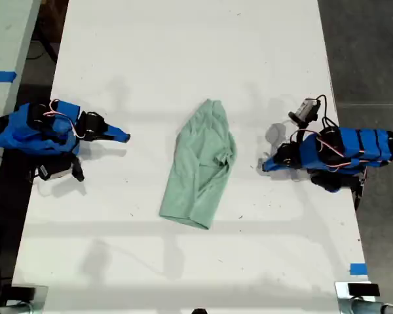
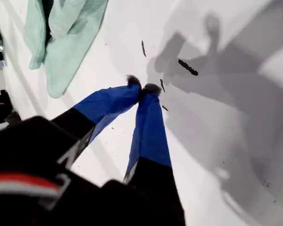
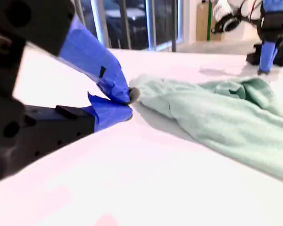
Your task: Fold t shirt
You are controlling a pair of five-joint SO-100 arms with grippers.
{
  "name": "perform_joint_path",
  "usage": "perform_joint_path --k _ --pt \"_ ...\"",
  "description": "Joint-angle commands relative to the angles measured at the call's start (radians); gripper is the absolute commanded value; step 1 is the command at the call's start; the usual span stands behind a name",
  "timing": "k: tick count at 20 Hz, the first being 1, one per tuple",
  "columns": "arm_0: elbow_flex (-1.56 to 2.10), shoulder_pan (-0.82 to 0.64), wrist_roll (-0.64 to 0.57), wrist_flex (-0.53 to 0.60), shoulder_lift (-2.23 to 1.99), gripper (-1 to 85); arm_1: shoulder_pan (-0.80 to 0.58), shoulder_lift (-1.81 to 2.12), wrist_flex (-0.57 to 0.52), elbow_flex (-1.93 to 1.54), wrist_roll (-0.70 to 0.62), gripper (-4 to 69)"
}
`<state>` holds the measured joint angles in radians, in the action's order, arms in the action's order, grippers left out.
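Note:
The t shirt (image 1: 200, 163) is pale mint green and lies bunched into a long, narrow, wrinkled shape in the middle of the white table (image 1: 183, 52). My first gripper (image 1: 263, 165) rests low over the table at the exterior view's right, a short way from the shirt's edge. Its blue-taped tips are shut (image 2: 144, 89) with nothing between them, and the shirt (image 2: 61, 33) lies off to one side. My second gripper (image 1: 124, 137) sits at the exterior view's left, shut (image 3: 129, 101) and holding nothing. It points at the shirt (image 3: 226, 113), with bare table between them.
Small dark specks (image 2: 187, 67) dot the table by my first gripper. Blue tape (image 1: 357, 268) marks the table's near corner at the exterior view's right. A second surface with blue tape (image 1: 0, 76) stands beyond the table's edge at the exterior view's left. Dark floor borders both sides.

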<state>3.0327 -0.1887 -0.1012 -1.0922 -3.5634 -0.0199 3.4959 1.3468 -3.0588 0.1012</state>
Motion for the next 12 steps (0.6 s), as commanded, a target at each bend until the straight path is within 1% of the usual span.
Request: perform_joint_path --k 1,3,5,6,9,10,12 --pt "0.015 -0.028 0.041 0.031 -0.038 1.2 0.000 0.006 -0.025 -0.054 0.000 2.2" --pt "0.063 -0.031 0.063 0.034 -0.040 -0.2 0.002 0.006 -0.025 -0.054 0.000 2.2" --pt "0.126 -0.014 0.138 0.057 -0.040 -0.2 0.003 0.006 -0.025 -0.054 0.000 2.2" --pt "0.143 -0.021 0.166 0.049 -0.040 0.5 0.003 0.006 -0.025 -0.054 0.000 2.2" --pt "0.129 -0.035 0.176 0.015 -0.040 10.0 0.002 0.006 -0.025 -0.054 -0.002 2.2" --pt "0.135 -0.044 0.160 0.005 -0.040 10.6 0.002 0.006 -0.025 -0.054 -0.003 2.2" --pt "0.137 -0.064 0.173 0.005 -0.040 11.2 0.003 0.006 -0.025 -0.054 -0.002 2.2"
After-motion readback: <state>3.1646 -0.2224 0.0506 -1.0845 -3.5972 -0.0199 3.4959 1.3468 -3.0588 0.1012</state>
